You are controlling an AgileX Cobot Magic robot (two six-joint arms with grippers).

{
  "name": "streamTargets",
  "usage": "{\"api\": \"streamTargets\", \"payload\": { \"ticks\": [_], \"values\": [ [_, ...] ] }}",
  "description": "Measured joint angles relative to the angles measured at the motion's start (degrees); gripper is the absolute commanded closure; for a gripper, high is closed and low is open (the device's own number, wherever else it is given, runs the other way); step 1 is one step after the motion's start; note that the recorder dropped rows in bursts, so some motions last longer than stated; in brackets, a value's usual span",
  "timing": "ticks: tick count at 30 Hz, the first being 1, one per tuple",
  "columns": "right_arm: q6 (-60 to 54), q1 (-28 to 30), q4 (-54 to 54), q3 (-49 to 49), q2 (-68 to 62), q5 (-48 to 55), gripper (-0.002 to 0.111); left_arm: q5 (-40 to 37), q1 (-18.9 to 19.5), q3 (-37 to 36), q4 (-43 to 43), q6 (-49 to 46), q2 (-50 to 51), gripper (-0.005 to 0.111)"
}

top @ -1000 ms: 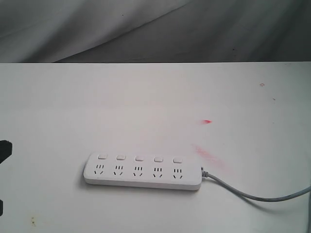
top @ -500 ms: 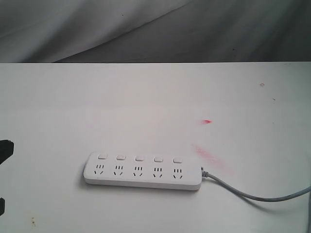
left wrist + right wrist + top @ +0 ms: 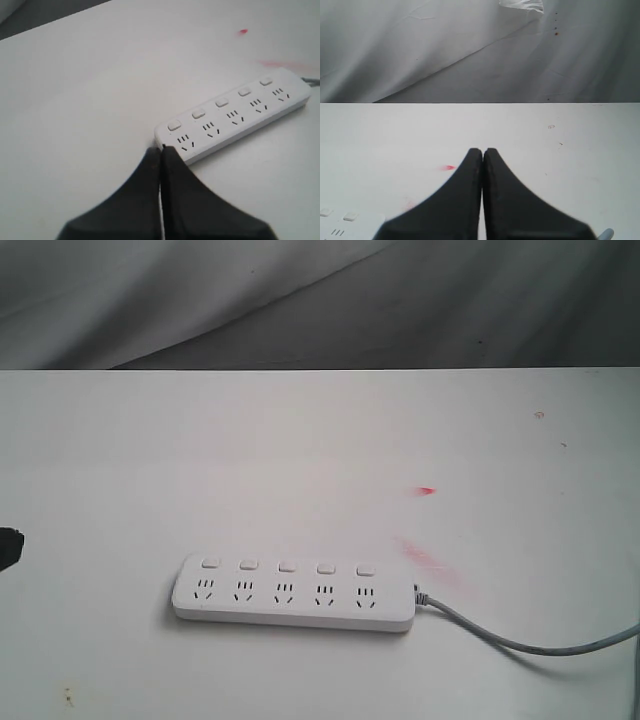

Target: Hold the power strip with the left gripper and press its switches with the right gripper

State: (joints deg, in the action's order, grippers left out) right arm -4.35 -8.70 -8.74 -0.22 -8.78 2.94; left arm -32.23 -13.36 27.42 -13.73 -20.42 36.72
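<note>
The white power strip [image 3: 295,592] lies flat on the table toward the front, with its grey cord [image 3: 520,642] running off to the right. Its five small switches [image 3: 286,566] sit in a row above the sockets. In the exterior view only a black tip of my left gripper [image 3: 9,545] shows at the left edge, well apart from the strip. In the left wrist view that gripper [image 3: 161,148] is shut and empty, its tips close to the strip's [image 3: 235,112] cordless end. My right gripper [image 3: 482,151] is shut and empty, with a corner of the strip [image 3: 345,222] beside it.
The white table [image 3: 300,450] carries a small red mark [image 3: 427,490] and a fainter red smear [image 3: 430,560] just behind the strip's cord end. A grey cloth backdrop [image 3: 320,300] hangs beyond the far table edge.
The black left gripper part at the left edge has shifted. Its lower piece no longer shows and less of it is in view. The power strip has not moved.
</note>
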Motion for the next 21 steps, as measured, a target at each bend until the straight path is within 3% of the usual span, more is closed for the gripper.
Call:
{"api": "streamTargets", "payload": {
  "ticks": [4,8,15,21],
  "values": [
    [0.0,0.0,0.0,0.0,0.0,0.0,0.108,-10.1,0.0,8.3,2.6,-2.5,6.6,0.107],
    [0.0,0.0,0.0,0.0,0.0,0.0,0.108,-17.3,0.0,14.4,2.7,-12.9,17.0,0.107],
    [0.0,0.0,0.0,0.0,0.0,0.0,0.108,-17.5,0.0,18.3,2.5,-25.9,31.2,0.107],
    [0.0,0.0,0.0,0.0,0.0,0.0,0.108,-16.4,0.0,18.3,1.7,-33.3,37.1,0.107]
  ]
}}
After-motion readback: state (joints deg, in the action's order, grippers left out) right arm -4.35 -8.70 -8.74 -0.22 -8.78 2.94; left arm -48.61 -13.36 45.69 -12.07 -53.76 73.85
